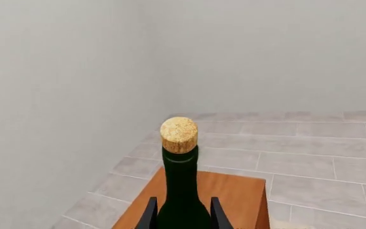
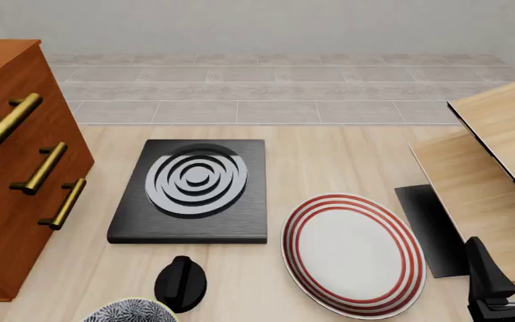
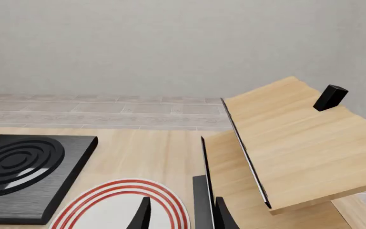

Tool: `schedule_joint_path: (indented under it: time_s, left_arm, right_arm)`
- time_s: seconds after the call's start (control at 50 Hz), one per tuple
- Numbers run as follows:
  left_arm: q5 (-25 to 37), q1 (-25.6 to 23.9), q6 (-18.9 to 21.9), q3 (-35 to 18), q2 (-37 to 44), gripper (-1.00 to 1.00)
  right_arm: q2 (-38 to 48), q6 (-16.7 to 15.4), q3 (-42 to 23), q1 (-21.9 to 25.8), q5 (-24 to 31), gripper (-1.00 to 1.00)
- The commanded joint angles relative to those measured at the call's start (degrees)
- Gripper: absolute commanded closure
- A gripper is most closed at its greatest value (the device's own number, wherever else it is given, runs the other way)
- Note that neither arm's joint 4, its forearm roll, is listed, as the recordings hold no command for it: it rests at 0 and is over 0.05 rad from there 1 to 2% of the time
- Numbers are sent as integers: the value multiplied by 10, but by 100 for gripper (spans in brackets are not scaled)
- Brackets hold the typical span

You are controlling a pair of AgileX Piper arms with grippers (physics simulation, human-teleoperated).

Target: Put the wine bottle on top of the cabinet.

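Pale light-wood tabletop [image 2: 329, 157], even grain, flatly lit with soft shadows. Beyond its far edge, floor [image 2: 275, 94] of grey rectangular tiles laid in staggered rows with light grout. Plain off-white back wall [image 2: 267, 27], unbroken. Second plain wall [image 1: 49, 109] meeting another at a corner in the left wrist view. Pale light-wood boards [image 2: 499, 161], tilted and overlapping, at right.

Black hotplate [image 2: 190, 191] beside red-ringed plate [image 2: 354, 253], black knob [image 2: 180, 283], patterned bowl [image 2: 131, 311], pale boards [image 2: 499, 168].
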Motion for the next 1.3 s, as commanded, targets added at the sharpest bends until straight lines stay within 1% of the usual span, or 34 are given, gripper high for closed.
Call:
schedule_joint_path:
  time_s: [0.02,0.24,0.4,0.76,0.86,0.88,1.3]
  left_arm:
    - [-48,15,5,37,9,100]
    - [-83,25,-1,65,23,100]
    - [-118,29,3,104,29,100]
    - [-148,43,9,138,38,100]
    - [-155,48,21,143,42,100]
    - [-153,50,19,141,40,-100]
    - [-116,42,14,120,7,-100]
  right_arm:
    - [0,0,0,0,0,-100]
    - [0,0,0,0,0,-100]
    - [0,0,0,0,0,-100]
    - [0,0,0,0,0,-100]
    - [0,0,0,0,0,-100]
    - [0,0,0,0,0,-100]
    - [0,0,0,0,0,-100]
